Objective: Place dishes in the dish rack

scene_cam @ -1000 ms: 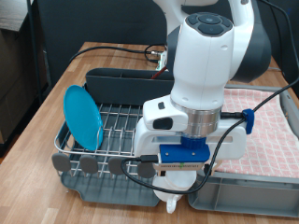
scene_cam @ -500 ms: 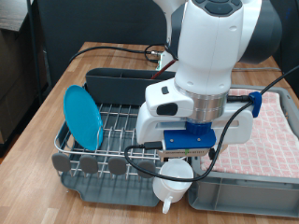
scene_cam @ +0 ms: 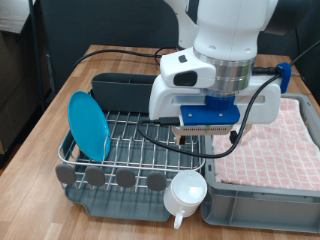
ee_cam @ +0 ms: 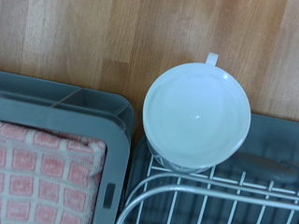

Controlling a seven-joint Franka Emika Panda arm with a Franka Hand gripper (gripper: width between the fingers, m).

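The small white mug [scene_cam: 187, 192] stands just outside the dish rack's [scene_cam: 135, 140] corner nearest the exterior view's bottom, handle toward the camera. It shows in the middle of the wrist view [ee_cam: 196, 117], with rack wires [ee_cam: 215, 191] beside it. My gripper [scene_cam: 207, 138] hangs above the rack, well clear of the mug, open and empty. Its fingers do not show in the wrist view. The light-blue plate [scene_cam: 88, 125] stands on edge in the rack at the exterior view's left. The wooden spoon is out of view.
The grey crate lined with pink checked cloth [scene_cam: 268, 140] adjoins the rack on the exterior view's right and shows in the wrist view [ee_cam: 47, 173]. The cutlery trough [scene_cam: 125, 88] runs along the rack's far side. Grey discs [scene_cam: 110, 177] line its near edge. Cables hang from the arm.
My gripper has let go of the mug and risen away from it, toward the exterior view's top right. The mug stays just outside the rack's corner. The plate has not moved.
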